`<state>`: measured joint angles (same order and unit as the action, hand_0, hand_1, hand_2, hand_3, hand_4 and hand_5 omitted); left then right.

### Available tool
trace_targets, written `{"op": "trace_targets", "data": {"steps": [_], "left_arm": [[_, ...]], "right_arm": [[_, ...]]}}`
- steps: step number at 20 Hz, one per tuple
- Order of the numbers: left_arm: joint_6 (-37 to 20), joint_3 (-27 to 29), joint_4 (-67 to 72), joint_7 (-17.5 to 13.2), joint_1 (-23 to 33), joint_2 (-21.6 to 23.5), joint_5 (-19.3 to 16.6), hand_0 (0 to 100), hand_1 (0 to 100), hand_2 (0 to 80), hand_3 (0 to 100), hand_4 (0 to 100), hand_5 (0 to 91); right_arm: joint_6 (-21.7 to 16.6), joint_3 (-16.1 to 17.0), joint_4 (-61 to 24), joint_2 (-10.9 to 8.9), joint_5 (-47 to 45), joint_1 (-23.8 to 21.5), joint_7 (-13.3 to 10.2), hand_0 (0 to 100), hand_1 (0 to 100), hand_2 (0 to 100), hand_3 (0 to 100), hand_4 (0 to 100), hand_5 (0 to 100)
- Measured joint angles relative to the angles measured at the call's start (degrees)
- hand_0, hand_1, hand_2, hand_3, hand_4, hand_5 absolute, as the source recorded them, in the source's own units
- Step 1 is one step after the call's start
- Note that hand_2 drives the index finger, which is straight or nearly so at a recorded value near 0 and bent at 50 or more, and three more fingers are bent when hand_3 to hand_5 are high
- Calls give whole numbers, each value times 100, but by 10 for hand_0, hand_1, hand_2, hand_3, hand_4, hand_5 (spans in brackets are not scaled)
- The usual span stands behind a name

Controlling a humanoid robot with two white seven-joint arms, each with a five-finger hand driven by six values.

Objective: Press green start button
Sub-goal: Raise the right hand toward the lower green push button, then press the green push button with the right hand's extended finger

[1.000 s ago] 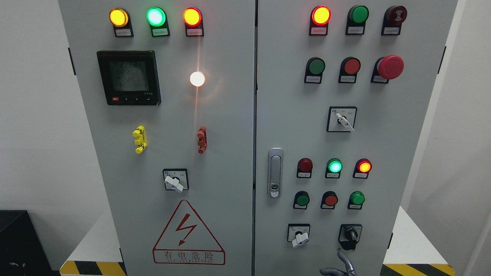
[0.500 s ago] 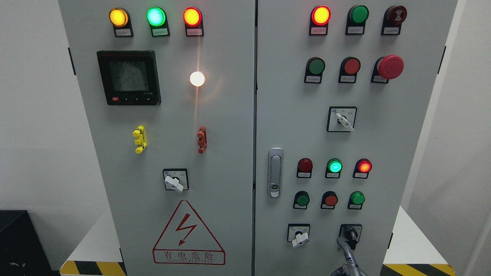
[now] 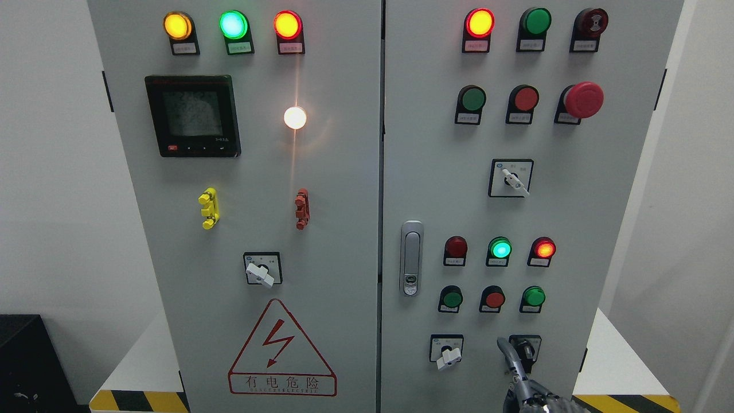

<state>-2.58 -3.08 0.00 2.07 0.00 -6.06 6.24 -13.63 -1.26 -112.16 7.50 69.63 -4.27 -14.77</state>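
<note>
The grey control cabinet's right door (image 3: 436, 172) carries several green buttons: one in the upper row (image 3: 473, 98) and two in the lower row, at its left end (image 3: 452, 299) and its right end (image 3: 534, 296). My right hand (image 3: 519, 376) comes up from the bottom edge with one finger (image 3: 504, 347) stretched upward and the others curled. The fingertip lies over the black rotary switch (image 3: 525, 346), just below the lower row of buttons and touching no button. My left hand is out of view.
A lit green lamp (image 3: 500, 249) sits between two red lamps above the lower buttons. A red mushroom stop button (image 3: 584, 100) juts out at the upper right. A door handle (image 3: 411, 258) and white selector switches (image 3: 449, 355) stand nearby. Yellow-black floor tape (image 3: 625, 402) runs below.
My right hand has risen from the bottom edge. Its stretched finger moved up from below the black rotary switch to over it.
</note>
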Motion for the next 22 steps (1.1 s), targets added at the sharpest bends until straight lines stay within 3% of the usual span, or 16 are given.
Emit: {"op": "trace_targets", "data": {"steps": [22], "left_arm": [[0, 0, 0, 0, 0, 1, 0, 120, 556, 0, 0, 0, 0]], "right_arm": [[94, 2, 992, 16, 538, 945, -59, 326, 348, 0, 919, 864, 996]]}}
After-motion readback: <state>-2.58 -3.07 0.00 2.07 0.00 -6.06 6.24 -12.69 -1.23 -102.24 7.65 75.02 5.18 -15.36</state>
